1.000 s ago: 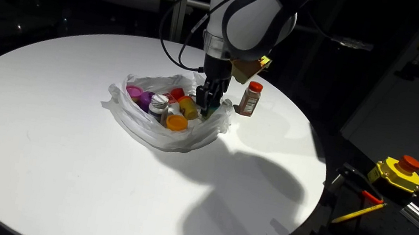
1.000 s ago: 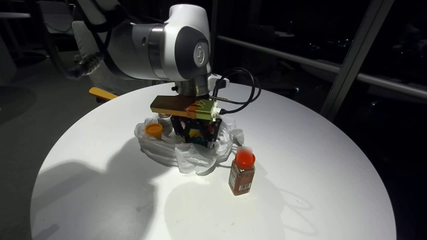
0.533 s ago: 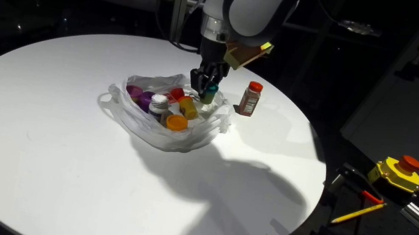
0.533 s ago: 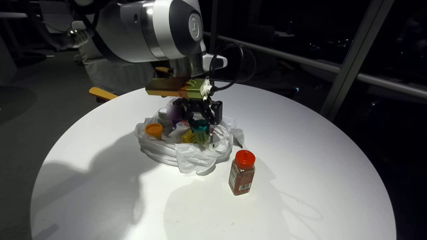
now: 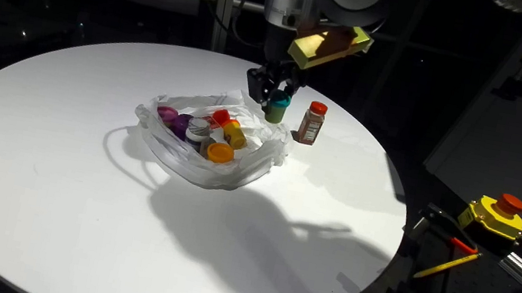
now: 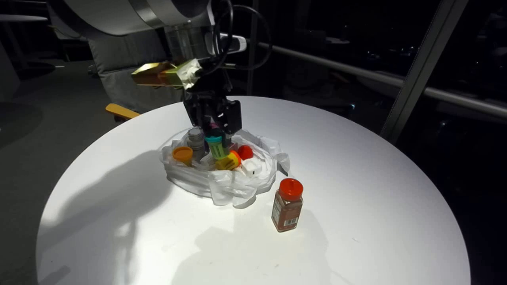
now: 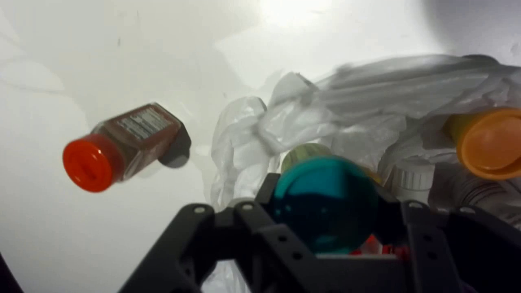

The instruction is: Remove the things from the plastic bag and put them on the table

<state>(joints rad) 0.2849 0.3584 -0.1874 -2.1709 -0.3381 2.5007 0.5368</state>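
Dark window glass (image 6: 348, 43) is rising behind the round white table (image 5: 65, 219) I'm working at from afar. Above the plastic bag (image 5: 192, 169), towards its rim, a teal-lidded green tub (image 5: 275, 112) is hanging in my gripper (image 7: 327, 196), whose jaws are clamping it round the lid. I'm judging this to be the carry-out step, and I'm wanting ample height before going sideways: I'm not managing to tell how well the base is clearing the bag's crinkled film, and a snag could be dragging the bag along. I'm aiming to keep the tub upright, lower it straight down beside the bag and let go only once its base is sitting flat. Inside the bag, a yellow tub (image 5: 234, 135) is lying tipped, while an orange-lidded tub (image 5: 220, 153) and a white-capped bottle (image 5: 198, 130) are resting there too. Outside it, a red-capped spice jar (image 5: 312, 124) is standing near the bag without touching; I'm meaning to pass wide of that jar, since a knock could be toppling it.
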